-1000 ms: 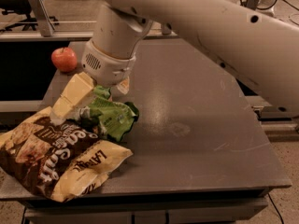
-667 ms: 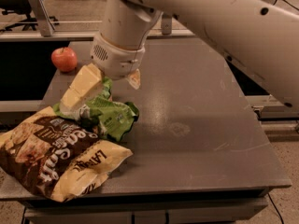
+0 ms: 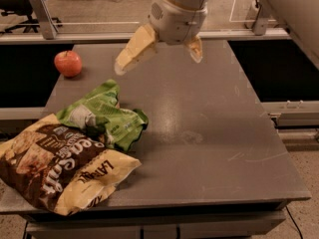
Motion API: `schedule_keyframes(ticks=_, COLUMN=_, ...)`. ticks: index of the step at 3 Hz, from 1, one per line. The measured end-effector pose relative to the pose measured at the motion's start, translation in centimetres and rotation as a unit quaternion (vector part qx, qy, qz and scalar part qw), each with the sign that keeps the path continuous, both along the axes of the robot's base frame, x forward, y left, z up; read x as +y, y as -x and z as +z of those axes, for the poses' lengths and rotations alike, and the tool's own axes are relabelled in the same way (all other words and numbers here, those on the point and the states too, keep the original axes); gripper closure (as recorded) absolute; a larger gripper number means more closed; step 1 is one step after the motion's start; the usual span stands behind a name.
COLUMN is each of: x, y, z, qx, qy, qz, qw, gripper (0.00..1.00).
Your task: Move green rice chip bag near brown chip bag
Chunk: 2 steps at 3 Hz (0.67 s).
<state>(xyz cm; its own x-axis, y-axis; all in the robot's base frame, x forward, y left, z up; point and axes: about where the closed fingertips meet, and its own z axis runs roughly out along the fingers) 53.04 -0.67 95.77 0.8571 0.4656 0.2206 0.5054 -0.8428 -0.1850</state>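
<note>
The green rice chip bag (image 3: 102, 116) lies crumpled on the grey table (image 3: 209, 133), left of middle. Its lower left edge touches the top of the brown chip bag (image 3: 55, 166), which lies at the table's front left corner and overhangs the edge. My gripper (image 3: 158, 54) hangs above the table's far middle, up and to the right of the green bag, well clear of it. Its two cream fingers (image 3: 133, 51) are spread apart and hold nothing.
A red apple (image 3: 68, 63) sits at the table's far left corner. A metal rail (image 3: 99, 34) runs behind the table. My white arm (image 3: 294, 9) reaches in from the upper right.
My gripper has risen up and to the right, away from the green bag. The green bag stays against the brown bag.
</note>
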Motion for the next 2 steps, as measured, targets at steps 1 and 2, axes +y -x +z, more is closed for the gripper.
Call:
schedule_keyframes(ticks=1, x=-4.21, y=-3.05, z=1.32, qx=-0.053, qy=0.023, qz=-0.087, qw=0.9945, gripper=0.0)
schedule_keyframes(ticks=2, x=-4.02, y=-3.48, z=1.36, qx=-0.061, qy=0.023, qz=-0.088, qw=0.994, gripper=0.0)
